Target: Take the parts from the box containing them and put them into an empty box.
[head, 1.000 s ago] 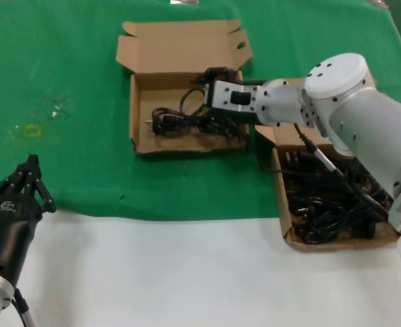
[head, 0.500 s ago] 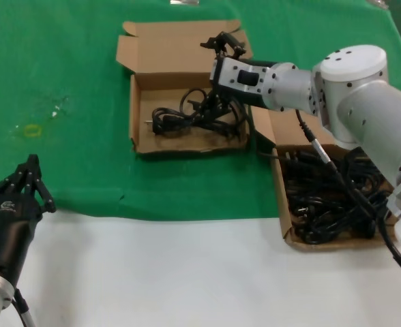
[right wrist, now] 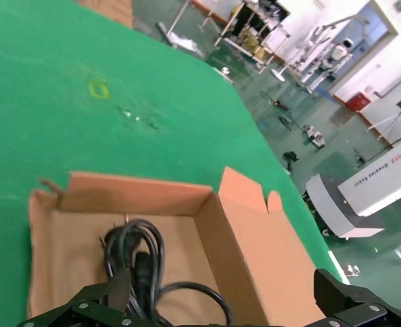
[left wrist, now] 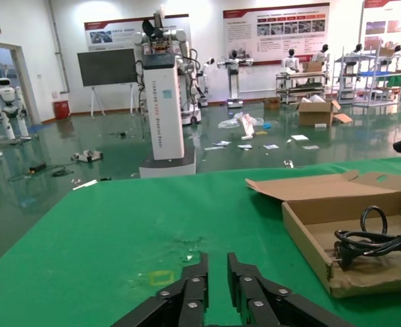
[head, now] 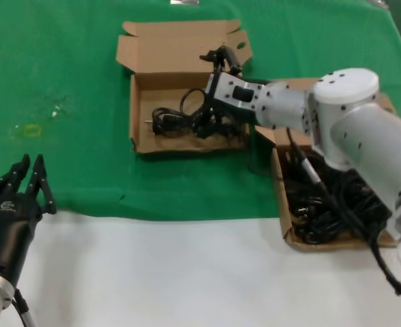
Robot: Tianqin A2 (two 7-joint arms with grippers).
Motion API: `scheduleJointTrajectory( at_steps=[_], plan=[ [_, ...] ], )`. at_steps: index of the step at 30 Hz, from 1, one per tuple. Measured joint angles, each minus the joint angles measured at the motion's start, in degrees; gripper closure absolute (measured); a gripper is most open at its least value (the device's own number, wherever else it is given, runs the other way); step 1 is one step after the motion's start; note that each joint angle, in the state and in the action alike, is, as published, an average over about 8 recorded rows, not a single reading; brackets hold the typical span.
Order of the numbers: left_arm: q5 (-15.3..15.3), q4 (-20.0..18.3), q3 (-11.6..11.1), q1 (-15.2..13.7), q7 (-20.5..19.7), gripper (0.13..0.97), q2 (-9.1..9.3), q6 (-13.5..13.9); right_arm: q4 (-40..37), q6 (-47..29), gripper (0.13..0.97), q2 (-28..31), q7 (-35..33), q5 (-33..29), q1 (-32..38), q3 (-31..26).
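The right claw (head: 222, 58) hangs over the far right corner of the wide box (head: 143, 129), its fingers spread wide and holding nothing; in the right wrist view the two black finger ends sit far apart at the frame's lower edge with only box and cord between them. That stance suits an arm placed above the spot where cords get dropped. Below it, one black cord (head: 187, 119) lies bundled on the box floor, a loop standing up beside its moulded plug. The cord is thin, glossy rubber that coils and springs instead of lying flat.

The wide box is plain brown corrugated card, its notched lid folded flat behind the tray. To the right, partly under the grey arm, the deep box (head: 284, 204) holds a tangled heap of cords (head: 323, 204), so I judge most of the work remains.

The left claw (head: 24, 178) waits at the near left, over the edge of the green cloth (head: 64, 75), fingers slightly parted.
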Motion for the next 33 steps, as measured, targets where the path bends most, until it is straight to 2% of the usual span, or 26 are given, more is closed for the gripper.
scheduleJointTrajectory(
  at_steps=[5, 14, 22, 23, 31, 33],
  plan=[
    [0.0, 0.0, 0.0, 0.0, 0.0, 0.914, 0.00, 0.0, 5.1, 1.8, 0.151, 1.0, 3.0, -1.4, -4.5, 3.1],
    [0.0, 0.0, 0.0, 0.0, 0.0, 0.803, 0.00, 0.0, 15.4, 5.3, 0.132, 3.0, 9.1, -4.3, -13.6, 9.2],
    [0.0, 0.0, 0.0, 0.0, 0.0, 0.620, 0.00, 0.0, 24.8, 8.6, 0.129, 4.9, 14.7, -6.9, -21.8, 14.8],
    [0.0, 0.0, 0.0, 0.0, 0.0, 0.620, 0.00, 0.0, 25.9, 9.0, 0.129, 5.1, 15.3, -7.3, -22.9, 15.5],
    [0.0, 0.0, 0.0, 0.0, 0.0, 0.396, 0.00, 0.0, 35.1, 12.2, 0.129, 6.9, 20.8, -9.9, -31.0, 21.1],
    [0.0, 0.0, 0.0, 0.0, 0.0, 0.396, 0.00, 0.0, 37.5, 13.0, 0.129, 7.4, 22.2, -10.5, -33.1, 22.5]
  ],
)
